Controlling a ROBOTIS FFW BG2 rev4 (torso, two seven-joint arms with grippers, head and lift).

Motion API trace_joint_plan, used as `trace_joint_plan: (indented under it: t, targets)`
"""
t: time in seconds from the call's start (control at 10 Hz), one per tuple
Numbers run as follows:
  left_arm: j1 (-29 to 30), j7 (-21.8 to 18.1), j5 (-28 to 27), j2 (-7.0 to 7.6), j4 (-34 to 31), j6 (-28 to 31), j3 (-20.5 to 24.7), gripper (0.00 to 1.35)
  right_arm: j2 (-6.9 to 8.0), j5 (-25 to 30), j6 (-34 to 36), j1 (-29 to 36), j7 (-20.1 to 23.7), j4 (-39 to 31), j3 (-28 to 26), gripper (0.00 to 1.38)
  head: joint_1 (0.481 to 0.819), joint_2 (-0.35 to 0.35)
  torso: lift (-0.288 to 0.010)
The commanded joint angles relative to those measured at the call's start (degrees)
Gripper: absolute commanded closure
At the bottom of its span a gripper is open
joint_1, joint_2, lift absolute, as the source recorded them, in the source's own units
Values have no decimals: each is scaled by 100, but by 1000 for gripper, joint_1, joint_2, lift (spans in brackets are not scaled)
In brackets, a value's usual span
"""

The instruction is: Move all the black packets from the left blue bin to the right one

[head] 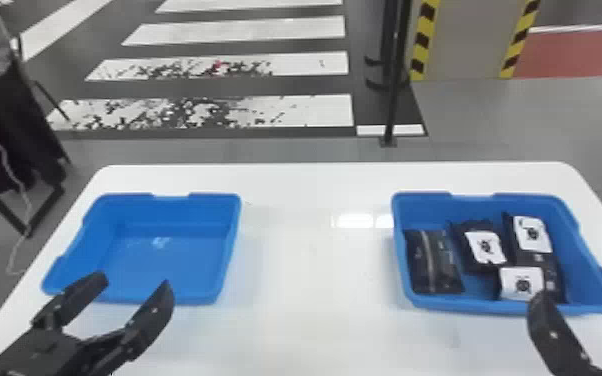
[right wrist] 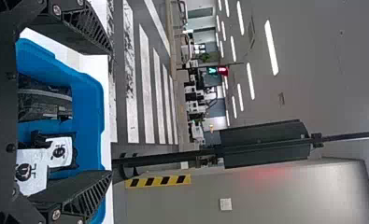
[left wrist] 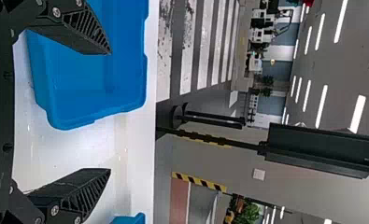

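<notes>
At least four black packets lie in the right blue bin, overlapping enough on its right side that their edges are hard to separate. The leftmost packet has its long axis running near to far, its near end slanting slightly rightward, with a pale stripe along it. Three others show white labels with dark round marks; the nearest label is partly hidden by a finger of the right gripper, whose other finger is cut off at the head view's edge. That gripper is spread wide, holding nothing. The left gripper, also wide apart and holding nothing, overlaps the near rim of the left blue bin in the head view.
</notes>
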Motion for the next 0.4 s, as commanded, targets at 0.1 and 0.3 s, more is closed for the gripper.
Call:
trace_joint_plan:
  t: [0.1,0.3]
  targets:
    - [10,0,7,-15,-3,-18,0,148,5,-11,0,0,0,-1,0,116,695,101,-154]
    - [10,0,19,-15,-3,-4,12,148,5,-22,0,14,0,-1,0,116,695,101,-154]
